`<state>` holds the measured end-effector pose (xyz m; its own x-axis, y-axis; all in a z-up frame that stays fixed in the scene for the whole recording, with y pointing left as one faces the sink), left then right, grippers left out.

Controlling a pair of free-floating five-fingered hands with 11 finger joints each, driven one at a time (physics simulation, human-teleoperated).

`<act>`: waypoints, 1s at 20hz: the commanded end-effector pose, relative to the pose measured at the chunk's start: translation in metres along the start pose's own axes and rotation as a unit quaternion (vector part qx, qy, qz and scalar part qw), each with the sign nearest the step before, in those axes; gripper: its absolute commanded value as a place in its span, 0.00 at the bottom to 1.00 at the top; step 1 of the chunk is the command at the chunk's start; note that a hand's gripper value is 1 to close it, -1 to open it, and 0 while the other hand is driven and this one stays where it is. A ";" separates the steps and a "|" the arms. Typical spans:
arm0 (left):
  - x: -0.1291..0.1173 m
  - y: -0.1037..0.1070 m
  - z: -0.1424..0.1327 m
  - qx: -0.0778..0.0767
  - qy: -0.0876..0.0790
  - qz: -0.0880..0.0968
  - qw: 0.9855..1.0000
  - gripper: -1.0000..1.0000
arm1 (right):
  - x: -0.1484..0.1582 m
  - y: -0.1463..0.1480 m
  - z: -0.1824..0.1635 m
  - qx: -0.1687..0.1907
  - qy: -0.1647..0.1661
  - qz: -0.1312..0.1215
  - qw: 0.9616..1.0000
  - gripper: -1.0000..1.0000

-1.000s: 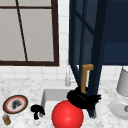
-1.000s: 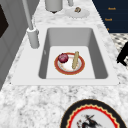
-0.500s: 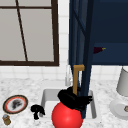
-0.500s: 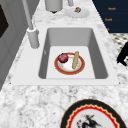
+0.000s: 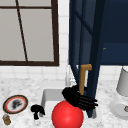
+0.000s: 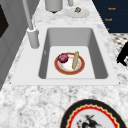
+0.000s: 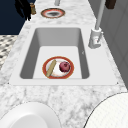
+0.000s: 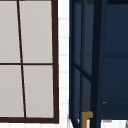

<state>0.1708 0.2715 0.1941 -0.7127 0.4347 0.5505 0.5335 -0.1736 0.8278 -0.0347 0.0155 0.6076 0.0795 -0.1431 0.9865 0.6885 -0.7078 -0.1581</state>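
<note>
My right hand [image 5: 78,98] hangs close to the front camera, over the sink [image 5: 47,96]. It is curled round the lower end of the golden-brown handle [image 5: 83,76] of an open dark blue cabinet door [image 5: 96,50]. The handle's top also shows in the upper view [image 8: 86,117]. A bright red ball [image 5: 67,116] sits just below this hand. My left hand [image 5: 37,111] floats idle and relaxed at the sink's left front corner, and is also in the right side view [image 7: 23,8] beside a small brown jar [image 7: 32,8]. A hand [image 6: 122,55] hovers off the counter's front edge.
In the sink lies a red-rimmed plate [image 6: 56,65] with a dark red fruit [image 6: 63,57] and a tan stick [image 6: 75,60]. The faucet [image 6: 31,25] stands behind it. A patterned plate [image 5: 15,103] is on the left counter. A grey canister [image 5: 123,82] and white plate [image 5: 118,108] are on the right.
The cabinet door has swung. Its handle and my right hand went a little left, then back right. The left hand and the sink's contents stayed put.
</note>
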 end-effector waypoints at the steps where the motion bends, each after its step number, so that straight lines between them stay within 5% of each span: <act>1: 0.000 0.000 0.000 0.000 0.000 0.000 1.000 0.50 | -0.013 -0.022 -0.021 0.006 0.009 -0.011 1.000 0.00; 8: 0.000 0.000 0.000 0.000 0.000 0.000 1.000 0.50 | -0.043 -0.063 -0.013 0.080 -0.052 -0.027 0.995 0.00; 13: 0.000 0.000 0.000 0.000 0.000 0.000 1.000 0.50 | -0.056 -0.092 -0.016 0.072 -0.107 0.002 0.992 0.00; 17: 0.000 0.000 0.000 0.000 0.000 0.000 1.000 0.50 | -0.064 -0.095 -0.022 0.061 -0.151 -0.008 0.987 0.00; 20: 0.000 0.000 0.000 0.000 0.000 0.000 1.000 0.50 | -0.070 -0.093 -0.020 0.052 -0.164 0.010 0.985 0.00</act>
<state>0.1708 0.2715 0.1941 -0.7127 0.4347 0.5505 0.5335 -0.1736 0.8278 -0.1221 0.0780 0.5555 0.2060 0.0756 0.9756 0.7638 -0.6357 -0.1120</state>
